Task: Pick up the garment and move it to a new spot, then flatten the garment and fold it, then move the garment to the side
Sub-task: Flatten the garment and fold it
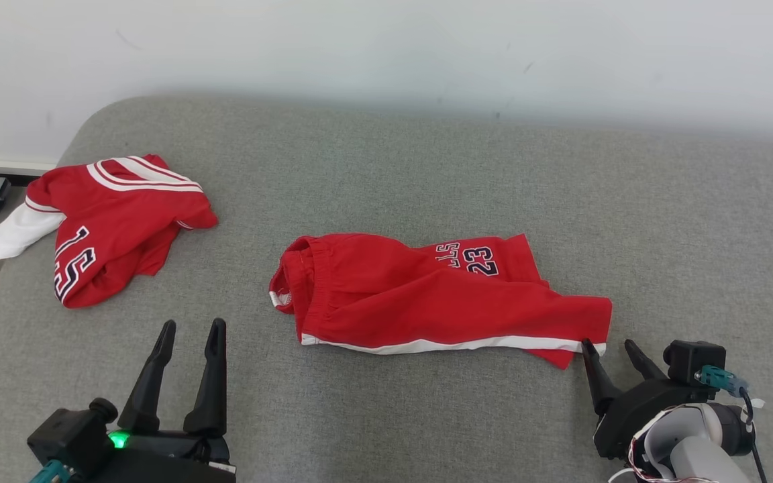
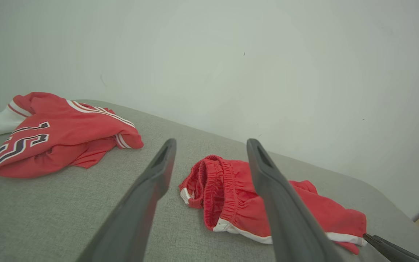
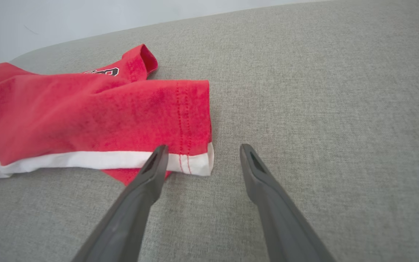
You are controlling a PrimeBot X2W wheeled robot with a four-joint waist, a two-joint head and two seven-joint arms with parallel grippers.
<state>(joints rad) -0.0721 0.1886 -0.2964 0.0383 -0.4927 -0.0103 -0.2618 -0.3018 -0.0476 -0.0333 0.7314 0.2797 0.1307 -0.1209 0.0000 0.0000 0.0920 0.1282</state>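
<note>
One right claw (image 1: pixel 607 344) finger touches the hem of the red shorts (image 1: pixel 427 295).

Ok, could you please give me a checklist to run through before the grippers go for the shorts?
1. Left gripper open, nothing held: ok.
2. Right gripper open, nothing held: ok.
3. Right gripper at the near hem corner of the shorts: ok.
4. Left gripper at the waistband: not ok, apart from it.
5. The shorts lying flat: not ok, rumpled.
6. Jersey apart from the shorts: ok.
</note>
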